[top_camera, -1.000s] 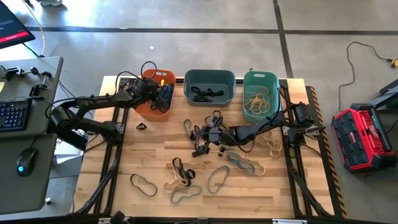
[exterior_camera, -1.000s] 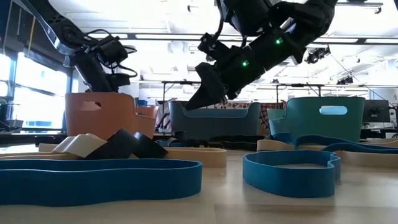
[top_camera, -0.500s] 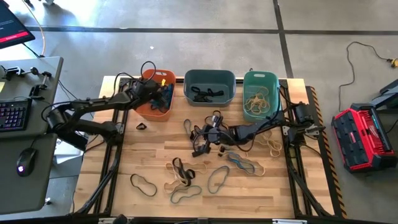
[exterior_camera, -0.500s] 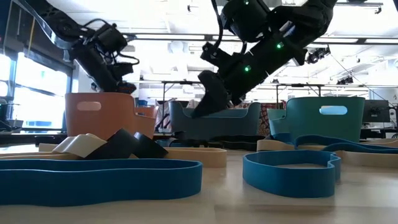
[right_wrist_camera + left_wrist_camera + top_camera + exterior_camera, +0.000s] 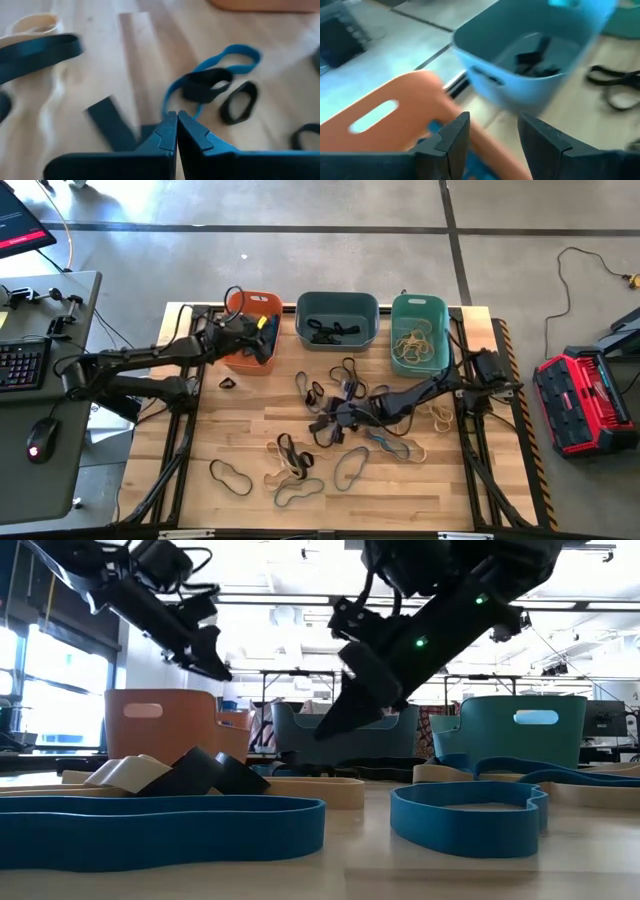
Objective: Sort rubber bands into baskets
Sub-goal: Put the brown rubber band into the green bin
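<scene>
I see my left gripper (image 5: pixel 262 340) hanging over the orange basket (image 5: pixel 243 358) at the far left of the table (image 5: pixel 250 435), its fingers (image 5: pixel 454 137) parted with nothing between them, blue bands lying in the basket below. My right gripper (image 5: pixel 340 416) is down low over the middle of the table among loose rubber bands (image 5: pixel 300 457), its fingers (image 5: pixel 192 135) pressed together and empty. The blue-grey basket (image 5: pixel 337 340) holds dark bands, the green basket (image 5: pixel 418 360) on the far right holds tan ones, and many more lie scattered across the near half.
</scene>
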Robot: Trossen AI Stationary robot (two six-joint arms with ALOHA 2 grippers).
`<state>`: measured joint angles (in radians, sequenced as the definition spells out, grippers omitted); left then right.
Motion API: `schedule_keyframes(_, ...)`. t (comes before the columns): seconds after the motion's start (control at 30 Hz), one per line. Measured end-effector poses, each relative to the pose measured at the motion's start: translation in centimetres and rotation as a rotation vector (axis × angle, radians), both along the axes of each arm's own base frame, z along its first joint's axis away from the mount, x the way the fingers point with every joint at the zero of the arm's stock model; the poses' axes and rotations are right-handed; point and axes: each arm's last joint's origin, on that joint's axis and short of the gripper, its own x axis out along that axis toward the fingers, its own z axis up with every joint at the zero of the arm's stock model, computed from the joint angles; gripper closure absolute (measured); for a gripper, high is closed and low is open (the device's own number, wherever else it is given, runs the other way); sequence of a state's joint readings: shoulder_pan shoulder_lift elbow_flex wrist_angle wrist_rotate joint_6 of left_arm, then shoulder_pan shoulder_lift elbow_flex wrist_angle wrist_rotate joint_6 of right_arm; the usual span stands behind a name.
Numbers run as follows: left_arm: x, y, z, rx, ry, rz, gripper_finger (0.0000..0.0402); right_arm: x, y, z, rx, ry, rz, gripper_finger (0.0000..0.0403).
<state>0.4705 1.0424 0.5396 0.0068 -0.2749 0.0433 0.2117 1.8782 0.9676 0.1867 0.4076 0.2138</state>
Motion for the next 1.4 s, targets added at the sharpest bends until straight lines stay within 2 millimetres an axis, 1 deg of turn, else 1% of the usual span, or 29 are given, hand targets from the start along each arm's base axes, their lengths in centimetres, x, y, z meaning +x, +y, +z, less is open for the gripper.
schedule_keyframes(0.07,0.4,-0.8,0.1,-0.002,-0.020,-0.036,0.0242,-0.2,0.7,-0.1,0.027,0.014,0.013,0.0400)
schedule_keyframes(0.13,0.9,-1.5,0.2,0.008,-0.052,-0.075,0.0242,-0.5,1.4,-0.3,0.059,0.027,0.020,0.0390)
schedule_keyframes(0.23,1.3,-2.8,-0.4,0.033,-0.115,-0.138,0.0243,-1.0,2.6,-0.5,0.096,0.055,0.034,0.0355)
schedule_keyframes(0.37,1.5,-4.1,-1.2,0.058,-0.188,-0.199,0.0243,-1.6,3.8,-0.8,0.155,0.082,0.045,0.0292)
schedule_keyframes(0.43,1.4,-4.6,-1.6,0.061,-0.206,-0.221,0.0243,-1.6,4.2,-0.8,0.218,0.085,0.055,0.0267)
schedule_keyframes(0.5,1.4,-5.0,-1.7,0.060,-0.208,-0.230,0.0243,-1.6,4.4,-0.8,0.294,0.091,0.057,0.0251)
schedule_keyframes(0.57,1.5,-5.2,-1.7,0.067,-0.210,-0.222,0.0243,-1.6,4.5,-0.8,0.344,0.094,0.048,0.0246)
schedule_keyframes(0.8,1.6,-5.4,-1.5,0.092,-0.218,-0.212,0.0243,-1.6,4.5,-0.7,0.377,0.086,0.045,0.0261)
schedule_keyframes(0.9,1.6,-5.4,-1.5,0.088,-0.218,-0.209,0.0243,-1.5,4.5,-1.2,0.386,0.094,0.033,0.0270)
schedule_keyframes(1.03,1.6,-5.4,-1.5,0.088,-0.218,-0.208,0.0243,-1.3,4.3,-2.4,0.429,0.132,0.036,0.0274)
schedule_keyframes(1.2,1.6,-5.4,-1.5,0.088,-0.219,-0.208,0.0243,-1.1,3.6,-2.6,0.458,0.144,0.024,0.0279)
schedule_keyframes(1.3,1.6,-5.4,-1.5,0.088,-0.219,-0.208,0.0243,-1.1,3.5,-2.5,0.442,0.146,0.039,0.0300)
schedule_keyframes(1.4,1.6,-5.5,-1.5,0.082,-0.223,-0.211,0.0243,-1.1,3.5,-2.3,0.413,0.150,0.061,0.0341)
